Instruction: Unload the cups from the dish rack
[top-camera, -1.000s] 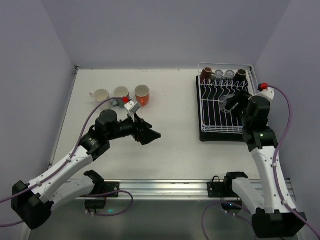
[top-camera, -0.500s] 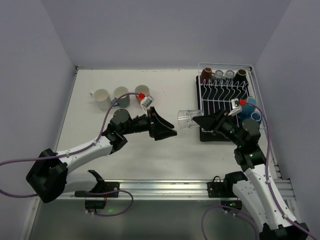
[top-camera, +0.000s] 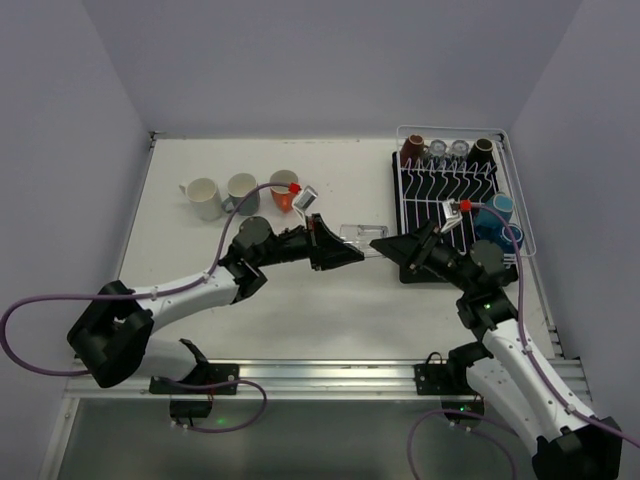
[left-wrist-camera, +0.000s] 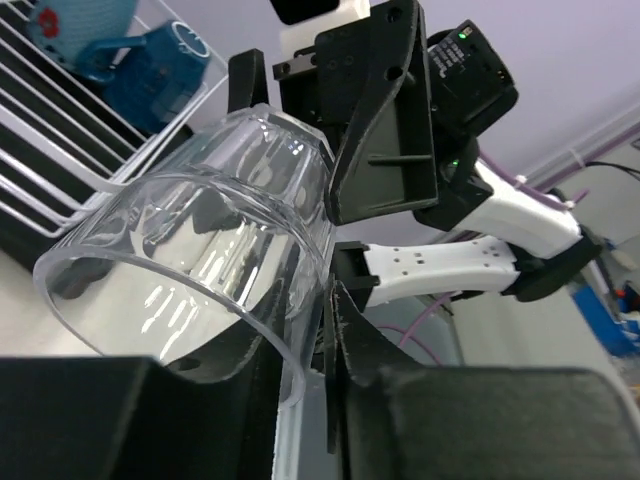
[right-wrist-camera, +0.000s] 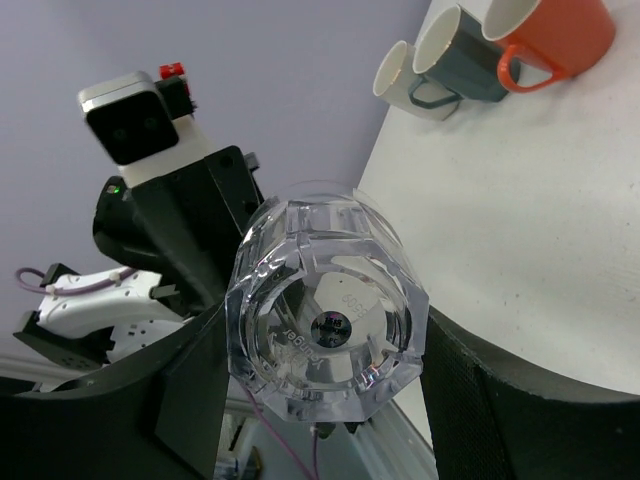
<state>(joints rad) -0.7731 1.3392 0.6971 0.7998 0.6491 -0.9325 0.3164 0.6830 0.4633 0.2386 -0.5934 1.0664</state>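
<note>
A clear glass (top-camera: 358, 236) hangs on its side above the table's middle, held from both ends. My right gripper (top-camera: 383, 244) is shut on its thick base (right-wrist-camera: 325, 320), one finger (right-wrist-camera: 480, 390) on each side. My left gripper (top-camera: 348, 252) is shut on the rim (left-wrist-camera: 290, 390), with the wall pinched between its fingers (left-wrist-camera: 400, 400). The white wire dish rack (top-camera: 440, 190) at the right holds two dark brown cups (top-camera: 412, 148), two clear glasses (top-camera: 448, 150) and two blue cups (top-camera: 497, 212). A white mug (top-camera: 203, 195), a grey mug (top-camera: 242, 188) and an orange mug (top-camera: 283, 192) stand on the table at the left.
The rack rests on a black drip tray (top-camera: 405, 272) close to the right wall. The three mugs on the table form a row (right-wrist-camera: 465, 50) behind the left arm. A metal rail (top-camera: 330, 378) runs along the near edge.
My right arm carried the glass from the rack leftwards to mid-table. The left arm reached right to meet it, and its jaws closed on the rim.
</note>
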